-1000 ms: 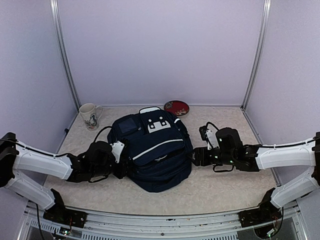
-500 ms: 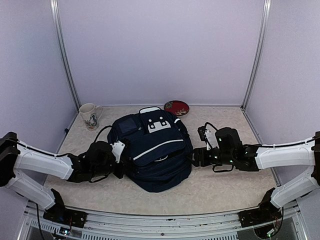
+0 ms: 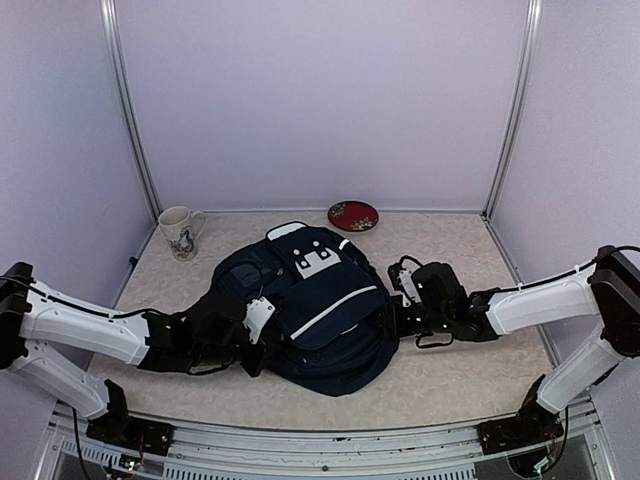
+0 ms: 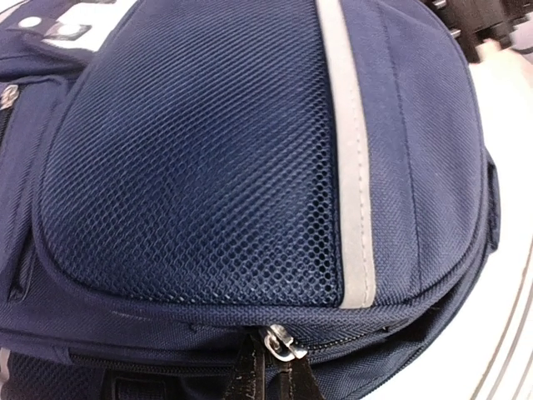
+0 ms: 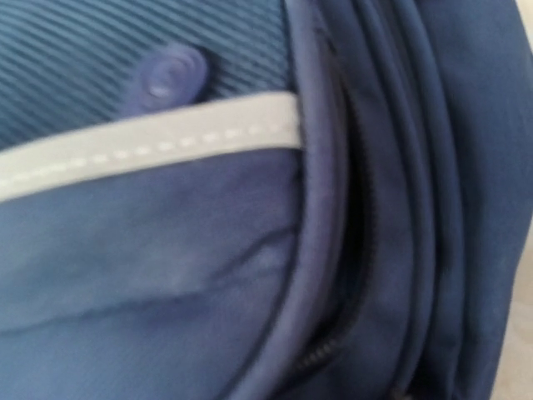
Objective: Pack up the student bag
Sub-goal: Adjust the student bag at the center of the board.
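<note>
The student bag point(image 3: 320, 300) lies flat mid-table, dark navy with a white top patch and a white stripe point(image 3: 335, 312). My left gripper point(image 3: 266, 338) is at its front left edge. In the left wrist view the bag point(image 4: 208, 150) fills the frame and my left gripper point(image 4: 276, 379) is shut on the metal zipper pull point(image 4: 283, 342) of the bag's lower zip. My right gripper point(image 3: 388, 318) presses against the bag's right side. The right wrist view shows only blurred bag fabric point(image 5: 166, 275) and a zip seam; its fingers are hidden.
A white mug point(image 3: 180, 232) with a drawing stands at the back left. A red bowl point(image 3: 352, 215) sits at the back wall, just behind the bag. Light walls and metal posts close in the table on three sides.
The bag has turned and shifted, its top now pointing more to the back left. Both grippers moved with it: the left arm forward and right, the right arm lower.
</note>
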Robot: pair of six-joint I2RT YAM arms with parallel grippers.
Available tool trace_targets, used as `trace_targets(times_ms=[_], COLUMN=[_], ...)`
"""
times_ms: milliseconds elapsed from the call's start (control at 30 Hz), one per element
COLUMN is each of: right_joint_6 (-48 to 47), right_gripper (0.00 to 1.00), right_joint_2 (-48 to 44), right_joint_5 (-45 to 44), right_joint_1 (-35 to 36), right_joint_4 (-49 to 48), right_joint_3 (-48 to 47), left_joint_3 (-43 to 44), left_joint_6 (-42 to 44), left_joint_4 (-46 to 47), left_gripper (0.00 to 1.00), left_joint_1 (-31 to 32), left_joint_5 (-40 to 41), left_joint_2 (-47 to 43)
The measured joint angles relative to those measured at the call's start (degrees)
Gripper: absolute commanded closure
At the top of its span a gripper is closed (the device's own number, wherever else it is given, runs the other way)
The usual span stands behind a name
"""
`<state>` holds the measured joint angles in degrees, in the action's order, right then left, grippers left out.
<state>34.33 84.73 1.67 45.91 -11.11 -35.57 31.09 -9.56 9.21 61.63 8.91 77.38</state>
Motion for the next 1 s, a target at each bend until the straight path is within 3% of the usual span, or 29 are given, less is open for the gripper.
trace_targets(times_ms=[333,433,600,767,1000], right_joint_6=[-4.9,-6.6,-9.2,-11.9,-16.0], right_gripper=[0.40,0.41,0.40,0.39,0.38], right_joint_2=[7.8,10.9,13.5,13.4,8.7], right_joint_5=[-1.1,-0.2,1.3,2.9,2.6], right_joint_1=[-6.2,-6.7,-7.1,-9.1,-12.2], right_joint_4=[0.8,0.3,0.3,2.9,9.7], right_joint_3=[-8.9,-11.4,-14.4,-16.9,-17.2], left_joint_3=[12.5,16.2,22.3,23.6,19.6], left_joint_6=[-0.9,-0.9,0.4,2.4,4.7], left_joint_4=[-2.6,-2.9,-3.7,-3.9,-6.2], left_gripper=[1.00,0.91,0.56,0.30,0.18], left_joint_1=[7.7,9.2,11.4,12.6,11.6], left_joint_5=[-2.5,-4.0,-8.9,-11.9,-13.2], left_joint_2=[11.8,15.6,20.0,17.2,4.9])
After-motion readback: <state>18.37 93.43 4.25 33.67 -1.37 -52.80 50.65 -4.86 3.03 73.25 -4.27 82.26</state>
